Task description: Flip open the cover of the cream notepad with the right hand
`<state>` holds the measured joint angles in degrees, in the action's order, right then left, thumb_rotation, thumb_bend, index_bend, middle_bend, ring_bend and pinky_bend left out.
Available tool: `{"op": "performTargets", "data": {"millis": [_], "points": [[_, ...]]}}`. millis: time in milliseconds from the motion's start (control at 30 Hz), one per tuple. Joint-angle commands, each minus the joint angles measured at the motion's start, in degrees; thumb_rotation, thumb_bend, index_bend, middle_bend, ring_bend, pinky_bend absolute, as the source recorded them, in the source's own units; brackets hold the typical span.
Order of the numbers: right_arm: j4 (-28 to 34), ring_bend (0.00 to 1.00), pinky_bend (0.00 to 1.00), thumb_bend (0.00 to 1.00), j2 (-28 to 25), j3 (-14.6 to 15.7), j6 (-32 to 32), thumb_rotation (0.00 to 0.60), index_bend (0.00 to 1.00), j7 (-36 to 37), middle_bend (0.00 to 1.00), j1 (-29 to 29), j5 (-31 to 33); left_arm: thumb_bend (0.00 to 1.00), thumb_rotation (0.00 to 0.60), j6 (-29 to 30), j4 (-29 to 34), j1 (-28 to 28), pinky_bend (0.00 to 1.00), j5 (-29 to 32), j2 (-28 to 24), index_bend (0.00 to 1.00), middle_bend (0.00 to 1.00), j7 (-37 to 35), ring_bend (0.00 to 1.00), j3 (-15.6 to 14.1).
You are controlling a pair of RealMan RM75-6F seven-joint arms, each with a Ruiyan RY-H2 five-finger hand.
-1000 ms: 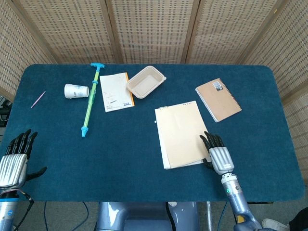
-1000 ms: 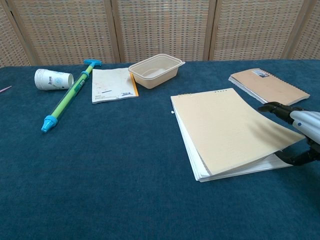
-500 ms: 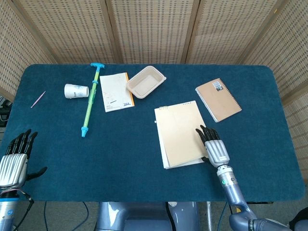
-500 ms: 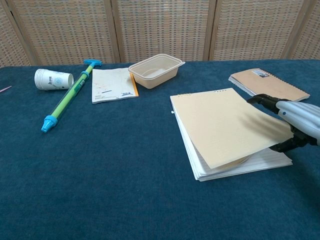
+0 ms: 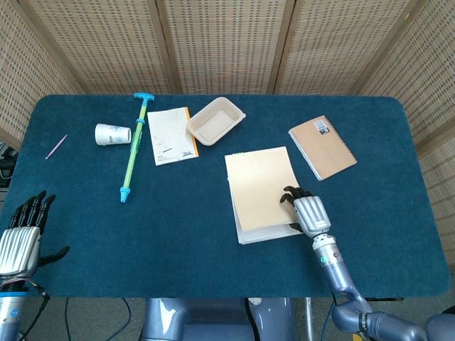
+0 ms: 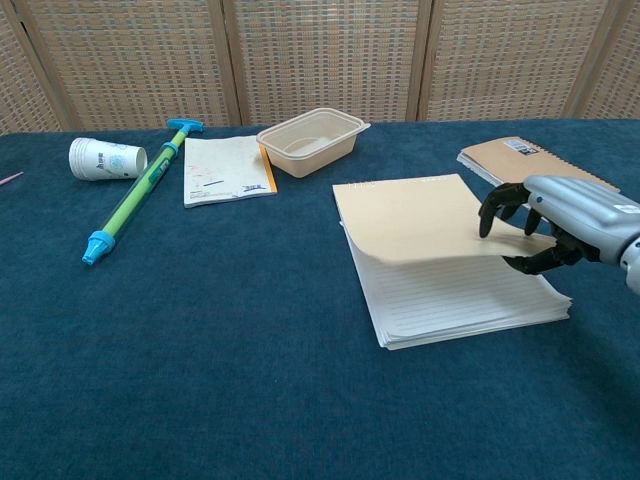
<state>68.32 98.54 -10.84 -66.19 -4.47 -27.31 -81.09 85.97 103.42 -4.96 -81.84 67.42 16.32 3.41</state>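
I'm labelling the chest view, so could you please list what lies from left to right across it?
Paper cup → green pump → printed sheet → tray → cream notepad → right hand.

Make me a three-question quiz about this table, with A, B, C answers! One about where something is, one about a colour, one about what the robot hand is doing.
1. Where does the paper cup lie?
A. by the pump's far end
B. inside the tray
C. on the brown notebook

2. What colour is the table cover?
A. red
B. dark blue
C. yellow

3. What is the right robot hand doing?
A. resting flat
B. holding the cream notepad's cover lifted
C. holding the cup

Answers:
1 A: the paper cup lies on its side left of the pump.
2 B: the table cover is dark blue.
3 B: the right robot hand pinches the cover, lined pages showing beneath.
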Motion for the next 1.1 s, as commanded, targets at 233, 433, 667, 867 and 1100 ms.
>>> {"op": "performTargets", "data": {"millis": [233,433,667,867,1100], "points": [[-0.41,0.59,0.66,0.7,-1.93,4.05,-6.4,0.6,0.71,6.65,0.6,1.93,-6.22,0.12,0.6,-0.07,0.12,-0.05,0.08,-0.16,0.17,0.02,0.0,0.49,0.0,-0.19],[1.24,0.6,0.68,0.7,-5.19,7.0,-8.03,0.6,0.72,7.31,0.61,3.72,-8.22,0.12,0.6,0.1,0.14,-0.02,0.08,-0.39,0.25,0.02,0.0,0.64,0.0,-0.24],[2.95,0.6,0.68,0.7,-9.22,10.3,-10.6,0.6,0.72,5.75,0.61,6.05,-10.87,0.12,0.6,0.16,0.29,-0.01,0.08,-0.71,0.23,0.02,0.0,0.83,0.0,-0.39],[5.28,0.61,0.68,0.7,-12.79,12.87,-13.55,0.6,0.73,4.8,0.61,8.49,-13.05,0.12,0.6,0.35,0.41,0.05,0.08,-0.95,0.24,0.02,0.0,0.95,0.0,-0.45],[8.83,0.61,0.68,0.7,-16.16,16.47,-16.86,0.6,0.73,4.39,0.62,11.96,-15.82,0.12,0.6,0.75,0.72,0.2,0.08,-1.31,0.11,0.02,0.0,0.96,0.0,-0.48]]}}
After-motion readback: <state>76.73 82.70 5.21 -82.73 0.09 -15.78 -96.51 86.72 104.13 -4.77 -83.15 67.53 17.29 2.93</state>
